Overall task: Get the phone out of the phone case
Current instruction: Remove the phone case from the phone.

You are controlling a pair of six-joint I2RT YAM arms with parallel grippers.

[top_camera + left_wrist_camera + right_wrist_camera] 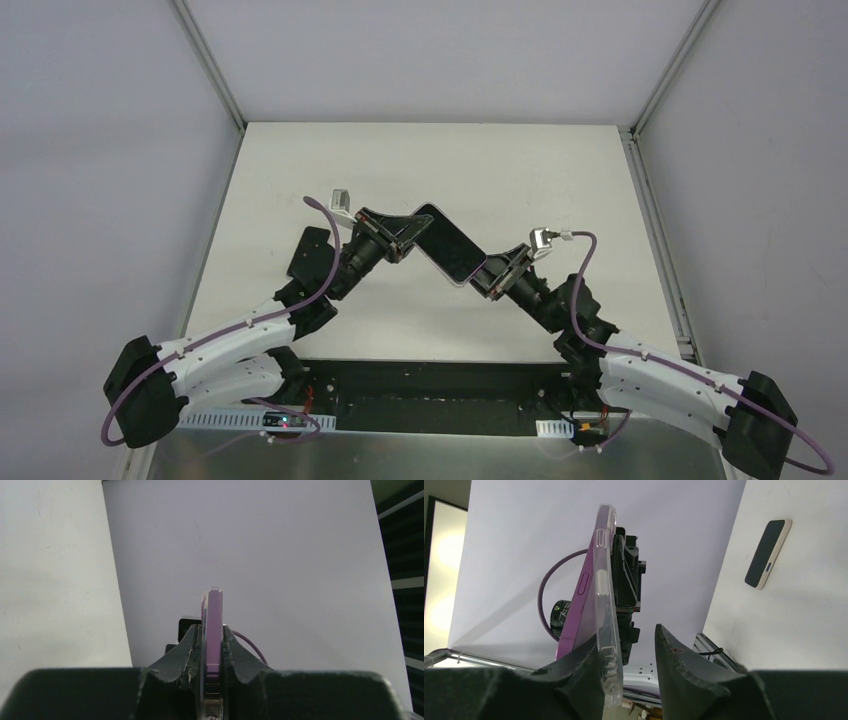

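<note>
Left hand (pixel 212 632) clamped on one end of the purple phone (pixel 448 243), right hand (pixel 626 635) parted at the other end, one finger (pixel 579 666) against the clear case (pixel 605 580), phone in its case aloft over the middle of the surface (pixel 430 160), dark cream-rimmed slab (pixel 768 554) lying on the surface beyond.

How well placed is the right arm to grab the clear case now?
Probably yes: the clear case sits between the open fingers of the right gripper, against one, while the left gripper clamps the phone at its far end.
</note>
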